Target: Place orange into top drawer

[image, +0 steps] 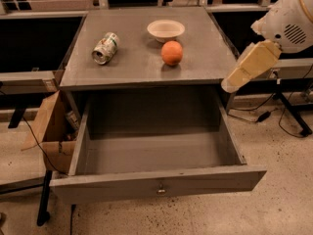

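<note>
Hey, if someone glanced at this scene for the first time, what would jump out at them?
The top drawer gapes wide open and empty at the front of the grey cabinet. On the cabinet top sits the bright orange, just in front of a cream bowl. The robot's gripper hangs by the cabinet's right front corner.

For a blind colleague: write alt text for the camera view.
An orange sits on a grey cabinet top, in front of a cream bowl and right of a crushed can; below, the top drawer stands pulled open. The robot's tool hangs beside the cabinet's right edge.
</note>
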